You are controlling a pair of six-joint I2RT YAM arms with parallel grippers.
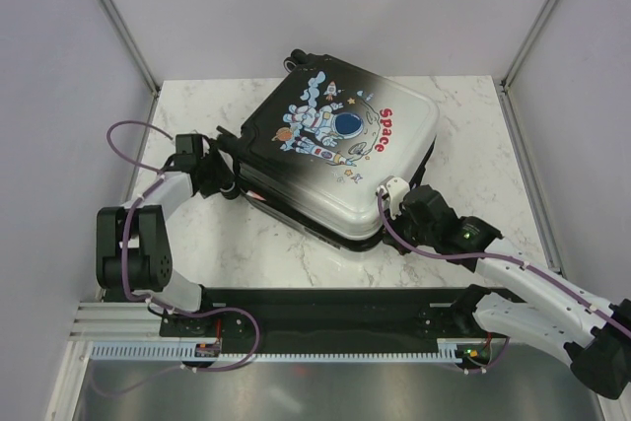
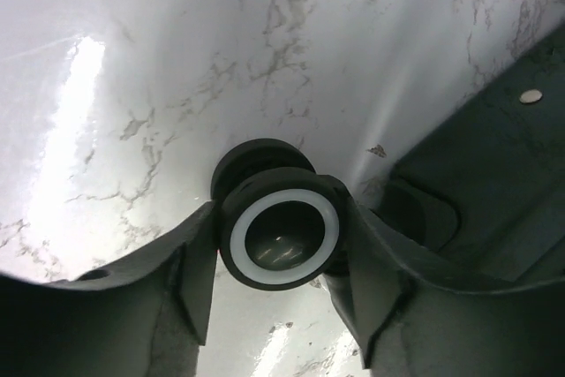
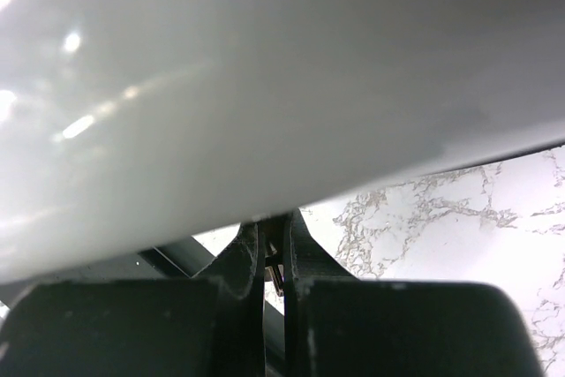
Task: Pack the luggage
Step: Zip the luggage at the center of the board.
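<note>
Closest to the left wrist lens, the black fingers point(image 2: 190, 280) of the left pincer point(image 2: 281, 209) stand fairly wide apart and press on either side of a wheel point(image 2: 282, 237), black with a white ring on its face. That wheel belongs to the luggage point(image 1: 340, 160), whose dark underside runs off to the right in the same view. Seen from above, the luggage lies flat near the middle of the desk point(image 1: 187, 105), turned at an angle to its edges. The printed shell faces up, its astronaut and red "Space" lettering in plain sight, the shell shading from black at the far side to white at the near side. A dark seam shows along its left flank, where the left pincer reaches in at the corner. The right pincer point(image 3: 274, 227) sits at the near right corner of the luggage, tucked just under the pale shell that fills the upper part of the right wrist view. Its fingers are drawn almost together, only a thin slit between them. A small dark shape shows in that slit, but whether it is held cannot be told. The marbled desk shows past both pincers. Purple cables point(image 1: 128, 140) loop along each arm, and both arm bases are bolted to a black rail point(image 1: 325, 308) at the near edge. Plain white panels point(image 1: 315, 7) wall in the desk.
</note>
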